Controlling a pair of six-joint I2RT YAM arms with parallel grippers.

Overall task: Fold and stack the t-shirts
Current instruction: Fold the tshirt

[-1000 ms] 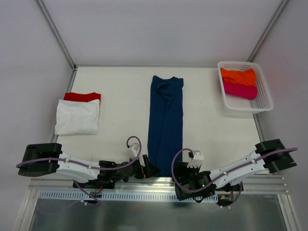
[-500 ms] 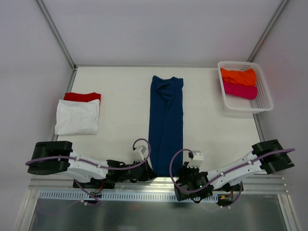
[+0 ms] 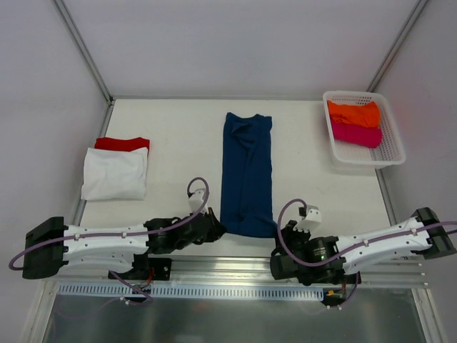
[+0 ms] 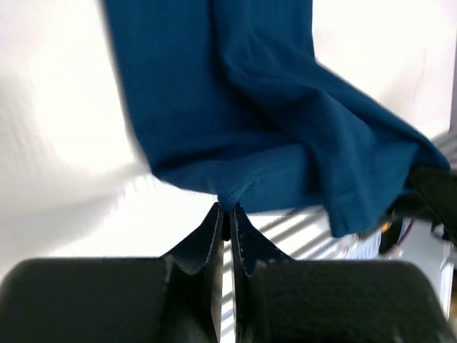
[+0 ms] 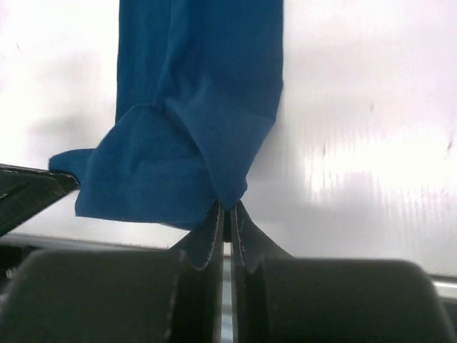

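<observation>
A navy blue t-shirt (image 3: 246, 171) lies as a long narrow strip down the middle of the table, its near end lifted. My left gripper (image 3: 220, 230) is shut on the near left corner of that shirt (image 4: 235, 121). My right gripper (image 3: 280, 239) is shut on the near right corner (image 5: 207, 128). In both wrist views the cloth is pinched at the fingertips and hangs folded back over itself. A folded white t-shirt (image 3: 114, 174) lies on a red one (image 3: 122, 143) at the left.
A white mesh basket (image 3: 388, 153) at the back right holds an orange t-shirt (image 3: 353, 113) and a magenta one (image 3: 355, 134). Metal rails run along the table's near edge (image 3: 214, 268) and up both sides.
Both grippers closed on the near corners of the navy shirt and drew its near end away from the table's front edge. Both arms have stretched out higher and wider.
</observation>
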